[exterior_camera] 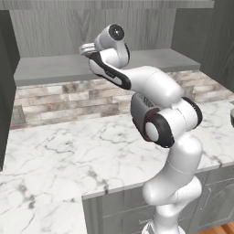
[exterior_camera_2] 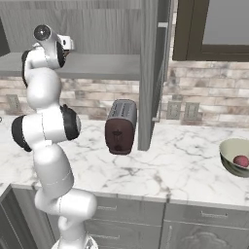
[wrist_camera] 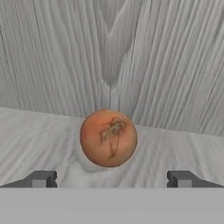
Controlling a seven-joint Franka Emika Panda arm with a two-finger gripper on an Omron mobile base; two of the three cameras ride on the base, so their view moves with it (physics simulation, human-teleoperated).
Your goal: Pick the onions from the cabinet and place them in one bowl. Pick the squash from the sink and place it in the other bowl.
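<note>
The arm reaches up into the open cabinet (exterior_camera: 91, 27). In the hand view the gripper (wrist_camera: 112, 179) is open wide, its two dark fingertips (wrist_camera: 41, 179) far apart. The orange-brown onion (wrist_camera: 108, 138) sits on the grey shelf (wrist_camera: 39, 140) ahead of the gripper, centred between the tips but not touched by them, with the wood-grain back wall behind it. On the marble desk (exterior_camera_2: 185, 165), at the right in the right base view, the pale bowl (exterior_camera_2: 229, 154) holds the reddish onion (exterior_camera_2: 240, 161). A dark toaster (exterior_camera_2: 120, 126) stands on the desk below the cabinet.
</note>
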